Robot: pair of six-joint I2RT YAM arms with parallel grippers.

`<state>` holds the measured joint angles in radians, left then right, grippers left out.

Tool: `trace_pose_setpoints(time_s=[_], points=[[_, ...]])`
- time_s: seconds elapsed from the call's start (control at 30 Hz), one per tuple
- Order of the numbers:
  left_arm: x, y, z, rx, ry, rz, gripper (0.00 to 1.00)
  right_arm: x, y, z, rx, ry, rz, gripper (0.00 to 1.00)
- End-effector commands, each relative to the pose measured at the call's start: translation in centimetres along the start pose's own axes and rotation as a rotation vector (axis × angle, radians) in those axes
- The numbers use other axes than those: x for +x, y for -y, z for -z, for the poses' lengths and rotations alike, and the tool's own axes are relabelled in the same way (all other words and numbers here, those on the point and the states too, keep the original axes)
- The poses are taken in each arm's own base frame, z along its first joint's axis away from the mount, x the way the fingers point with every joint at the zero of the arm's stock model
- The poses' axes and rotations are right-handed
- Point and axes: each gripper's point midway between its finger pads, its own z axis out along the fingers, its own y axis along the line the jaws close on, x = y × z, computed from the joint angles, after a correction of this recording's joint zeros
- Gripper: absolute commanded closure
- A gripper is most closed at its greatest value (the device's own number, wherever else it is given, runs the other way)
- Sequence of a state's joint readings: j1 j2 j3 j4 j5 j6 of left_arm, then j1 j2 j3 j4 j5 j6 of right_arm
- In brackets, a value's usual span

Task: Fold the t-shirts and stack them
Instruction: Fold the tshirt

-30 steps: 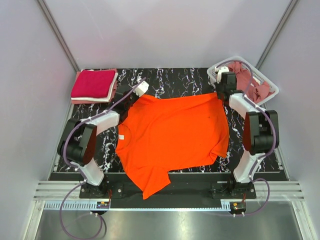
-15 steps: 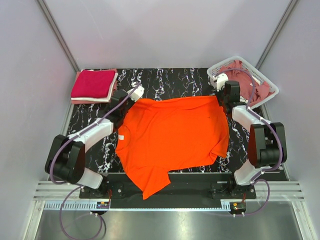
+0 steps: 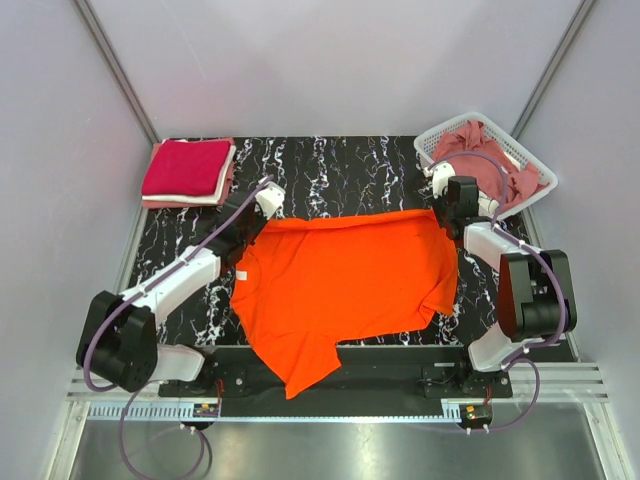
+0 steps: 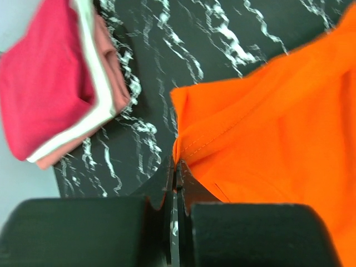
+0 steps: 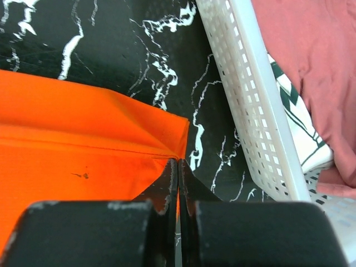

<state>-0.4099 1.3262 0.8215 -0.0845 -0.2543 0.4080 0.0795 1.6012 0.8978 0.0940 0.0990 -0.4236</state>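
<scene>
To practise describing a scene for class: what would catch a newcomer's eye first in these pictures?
A bright orange t-shirt is spread across the middle of the black marbled table, with the left gripper and right gripper each shut on a far corner. A folded stack of crimson and pink shirts sits at the far left corner, and a white basket holding dusty rose shirts at the far right.

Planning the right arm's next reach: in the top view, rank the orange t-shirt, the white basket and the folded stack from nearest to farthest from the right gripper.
1. orange t-shirt: its far right corner is pinched in the right gripper.
2. white basket: just beyond the gripper, at the far right corner.
3. folded stack: on the opposite side, at the far left corner.
</scene>
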Motion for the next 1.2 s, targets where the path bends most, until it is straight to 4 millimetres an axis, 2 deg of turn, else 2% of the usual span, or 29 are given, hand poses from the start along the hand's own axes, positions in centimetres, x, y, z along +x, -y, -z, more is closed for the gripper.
trace_pose_setpoints(time_s=[0.0,0.17,0.4,0.53,0.57,0.63,0.67,0.73,0.83,0.9,0.93,0.97,1.0,1.03,1.07,1.1,1.17], points=[[0.8,2.7,1.3,0.094,-0.032,-0.006,1.0,-0.6,0.8,-0.2,0.063,0.019,0.033,1.0],[2.2,3.9,1.5,0.124,-0.099,-0.016,1.0,-0.2,0.9,-0.2,0.088,-0.008,0.075,0.99],[5.1,5.0,1.2,0.138,-0.233,-0.056,1.0,0.2,1.3,1.1,0.131,-0.017,0.092,0.93],[5.2,5.0,1.5,0.133,-0.243,-0.057,1.0,0.3,1.4,1.8,0.141,-0.053,0.133,0.8],[5.2,5.0,1.6,0.123,-0.243,-0.053,1.0,-0.4,1.4,2.5,0.139,-0.032,0.119,0.76],[4.9,4.6,2.0,0.104,-0.229,-0.036,1.0,-0.6,1.3,3.7,0.114,-0.049,0.099,0.72],[4.7,4.7,2.1,0.11,-0.222,-0.031,1.0,-1.5,1.1,4.5,0.096,-0.025,0.067,0.69],[4.0,5.1,2.4,0.133,-0.196,-0.014,1.0,-1.7,0.7,5.5,0.067,-0.022,0.041,0.64],[3.8,6.0,2.8,0.166,-0.185,0.012,1.0,-3.2,0.7,6.9,0.059,0.038,-0.037,0.6],[4.4,6.6,2.8,0.182,-0.197,0.001,0.99,-3.8,0.3,7.0,0.051,0.049,-0.157,0.59],[4.6,6.6,2.8,0.178,-0.203,-0.005,1.0,-4.9,0.3,7.2,0.047,0.066,-0.212,0.59],[4.9,6.7,2.7,0.176,-0.213,-0.013,1.0,-4.9,0.0,6.8,0.057,0.046,-0.347,0.59],[5.1,6.6,2.8,0.169,-0.224,-0.023,1.0,-3.8,-0.3,6.7,0.081,-0.015,-0.443,0.59],[5.2,6.6,2.8,0.165,-0.228,-0.029,1.0,-4.7,0.1,6.8,0.109,-0.031,-0.544,0.6],[5.2,6.5,2.8,0.163,-0.228,-0.031,1.0,-3.8,-1.7,5.9,0.062,-0.106,-0.641,0.6],[5.1,6.4,2.8,0.159,-0.226,-0.033,1.0,-2.7,-2.8,5.9,0.034,-0.181,-0.671,0.61],[5.1,6.5,2.7,0.162,-0.227,-0.033,1.0,-1.7,-3.5,5.3,0.076,-0.233,-0.825,0.62]])
